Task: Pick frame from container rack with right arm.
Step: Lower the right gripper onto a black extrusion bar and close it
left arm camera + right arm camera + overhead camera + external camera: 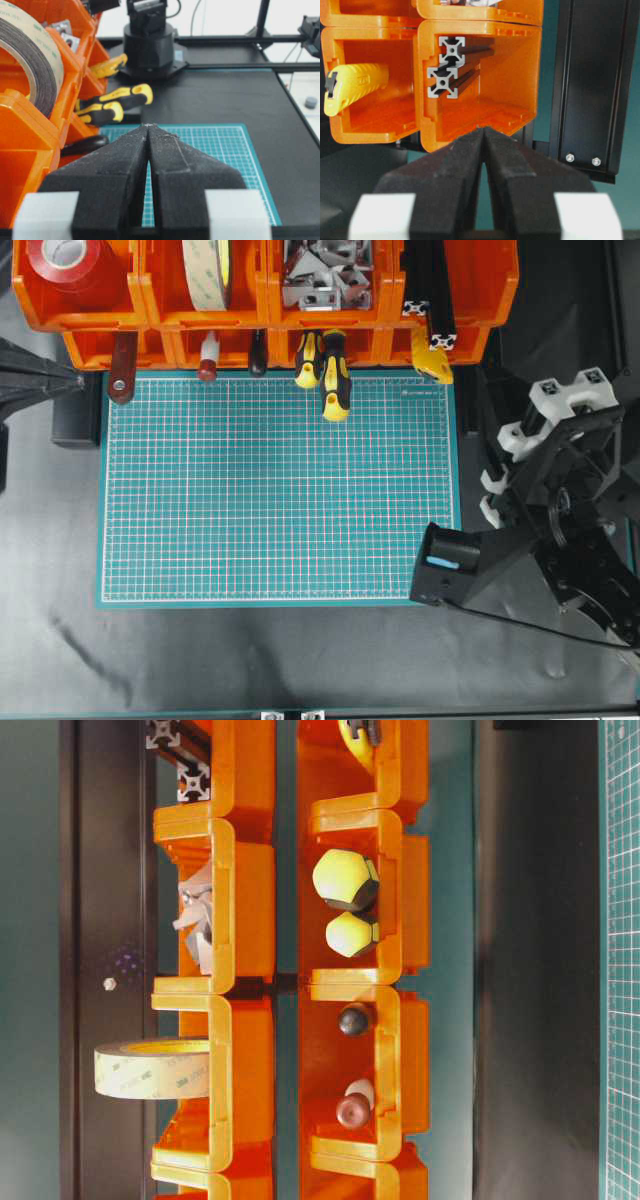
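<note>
Orange container rack [250, 315] runs along the far edge of the green cutting mat [275, 490] in the overhead view: four upper bins, four lower. Upper bins hold one red tape roll [65, 260], one beige tape roll [205, 270], a pile of grey brackets [325, 280], and two black frame bars [432, 300] in the rightmost bin, cut ends poking out front. Two yellow-and-black screwdrivers [330, 370] overhang onto the mat; one yellow knife [432, 360] sits right of them. Right arm [540, 530] stands off the mat's right edge, gripper close in front of the rack.

Table-level view: beige tape core reads "3M" repeated; two frame ends at rack top.

Left wrist view: left gripper [149, 127] fingertips touching, nothing between them, just off the mat's left edge near the rack.

Right wrist view: right gripper [484, 131] faces the rightmost bin; tips nearly meet, only a thin slit, holding nothing. Two frame ends stacked against that bin's left wall, clear of the fingers.
</note>
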`<action>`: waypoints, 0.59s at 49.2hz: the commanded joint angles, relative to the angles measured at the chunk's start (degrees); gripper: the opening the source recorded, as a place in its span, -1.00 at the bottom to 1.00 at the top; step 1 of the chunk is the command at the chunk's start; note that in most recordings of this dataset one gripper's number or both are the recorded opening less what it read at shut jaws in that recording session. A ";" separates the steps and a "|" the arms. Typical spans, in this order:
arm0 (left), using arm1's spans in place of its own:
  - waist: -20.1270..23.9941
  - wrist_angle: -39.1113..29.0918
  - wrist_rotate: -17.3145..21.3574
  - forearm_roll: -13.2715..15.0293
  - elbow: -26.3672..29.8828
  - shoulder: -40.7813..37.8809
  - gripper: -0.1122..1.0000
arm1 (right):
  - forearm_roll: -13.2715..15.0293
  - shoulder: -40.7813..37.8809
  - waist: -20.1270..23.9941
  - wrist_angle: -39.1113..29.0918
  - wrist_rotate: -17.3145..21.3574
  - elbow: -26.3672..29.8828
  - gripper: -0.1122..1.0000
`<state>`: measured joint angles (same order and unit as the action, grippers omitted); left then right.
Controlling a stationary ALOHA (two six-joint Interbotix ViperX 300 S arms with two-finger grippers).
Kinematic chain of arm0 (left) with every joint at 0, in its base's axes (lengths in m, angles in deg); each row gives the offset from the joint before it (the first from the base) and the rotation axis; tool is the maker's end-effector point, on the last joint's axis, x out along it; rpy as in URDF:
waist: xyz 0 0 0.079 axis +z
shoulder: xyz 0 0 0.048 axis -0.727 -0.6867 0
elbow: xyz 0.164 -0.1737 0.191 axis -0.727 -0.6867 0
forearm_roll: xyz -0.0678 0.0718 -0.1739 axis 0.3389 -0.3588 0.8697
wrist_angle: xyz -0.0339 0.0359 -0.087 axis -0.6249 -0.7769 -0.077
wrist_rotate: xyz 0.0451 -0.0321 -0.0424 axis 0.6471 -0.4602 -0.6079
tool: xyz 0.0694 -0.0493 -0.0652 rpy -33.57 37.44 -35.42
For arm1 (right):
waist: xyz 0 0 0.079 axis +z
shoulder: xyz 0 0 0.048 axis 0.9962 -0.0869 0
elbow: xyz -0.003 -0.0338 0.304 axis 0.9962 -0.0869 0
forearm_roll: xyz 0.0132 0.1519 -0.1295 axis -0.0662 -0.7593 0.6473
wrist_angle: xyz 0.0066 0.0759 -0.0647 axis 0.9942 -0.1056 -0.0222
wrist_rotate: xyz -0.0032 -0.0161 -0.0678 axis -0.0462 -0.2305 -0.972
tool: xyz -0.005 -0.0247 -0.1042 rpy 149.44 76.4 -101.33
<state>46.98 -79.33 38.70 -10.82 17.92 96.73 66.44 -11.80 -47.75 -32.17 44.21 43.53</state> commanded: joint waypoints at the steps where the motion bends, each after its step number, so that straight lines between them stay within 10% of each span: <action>1: -0.09 0.26 -0.09 -0.09 1.67 -0.26 -0.80 | 0.62 0.18 0.09 -0.70 0.09 0.35 -0.61; 15: -0.09 0.35 -0.18 -0.09 1.67 -0.26 -0.80 | 1.49 -1.05 -1.58 -0.53 2.99 -2.37 0.66; 29: -0.09 0.62 -0.26 -0.09 1.76 -0.18 -0.80 | 3.60 -3.78 -5.45 3.25 5.36 -5.63 0.72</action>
<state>46.90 -79.33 38.52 -10.82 17.92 96.82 69.34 -15.76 -52.32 -30.50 49.40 37.82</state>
